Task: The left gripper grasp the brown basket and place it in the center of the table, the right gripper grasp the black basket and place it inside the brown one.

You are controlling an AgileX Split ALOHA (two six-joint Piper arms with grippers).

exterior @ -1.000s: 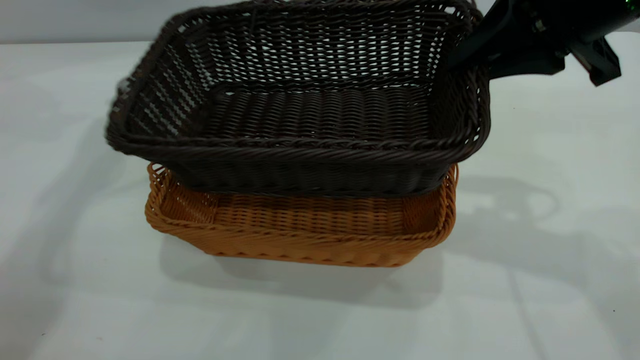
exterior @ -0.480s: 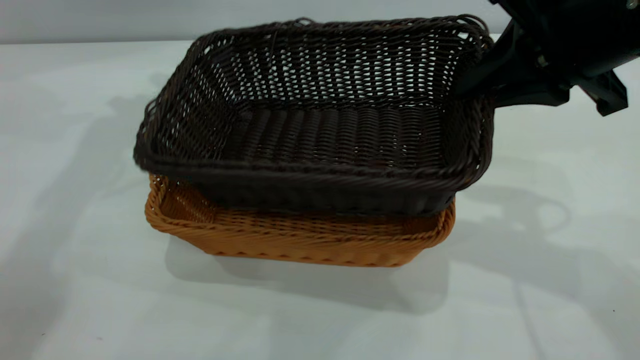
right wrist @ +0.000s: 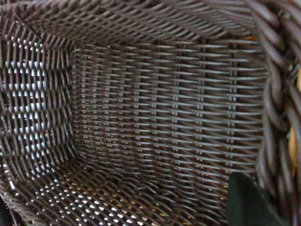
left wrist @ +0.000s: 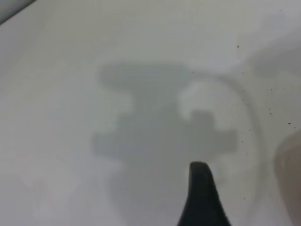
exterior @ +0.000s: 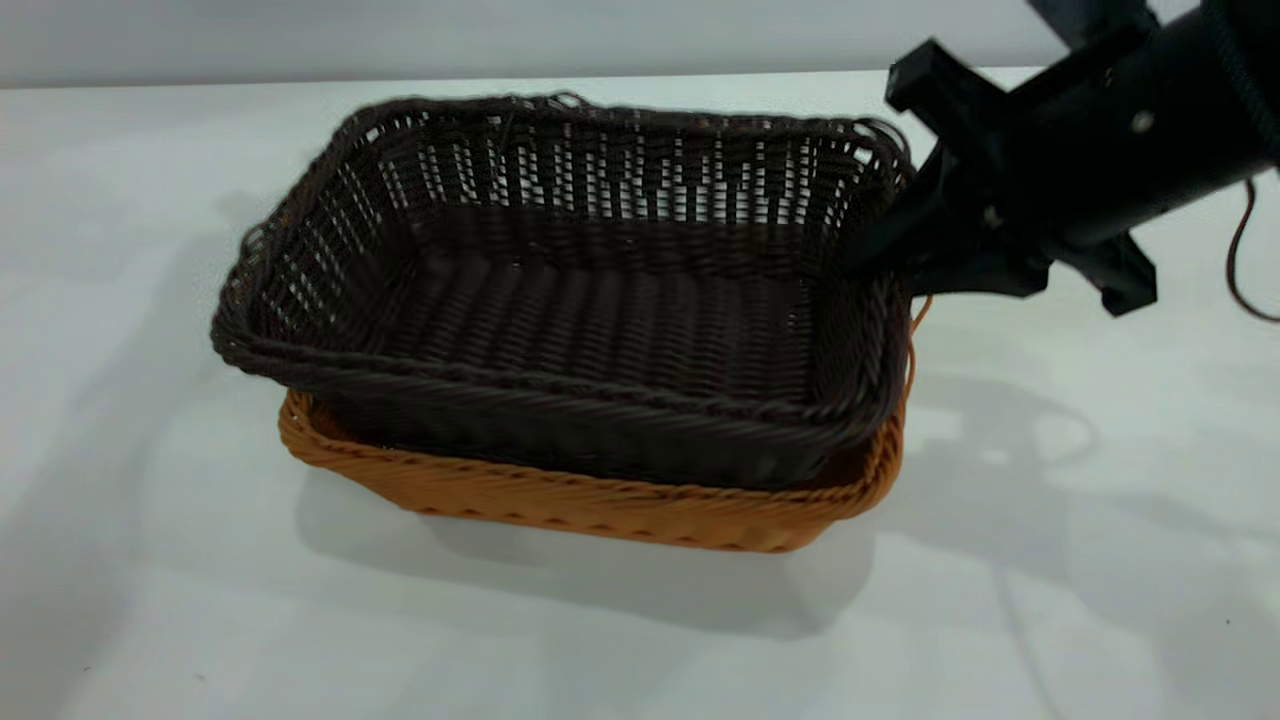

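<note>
From outside, I'm seeing the right gripper [exterior: 893, 252] clenching the right end wall of the black basket [exterior: 560, 300], which is sitting inside the brown basket [exterior: 600, 500] near the middle of the table [exterior: 150, 600], its left end riding higher. On the left wrist I'm getting only bare table and one dark fingertip [left wrist: 201, 197]; I cannot tell that pincer's state. On the right wrist I'm looking into the black weave, a finger [right wrist: 247, 200] lying against the rim.

White table [exterior: 1050, 560] carries brown basket [exterior: 600, 500] near centre, flat on surface; soft shadows across tabletop around it
</note>
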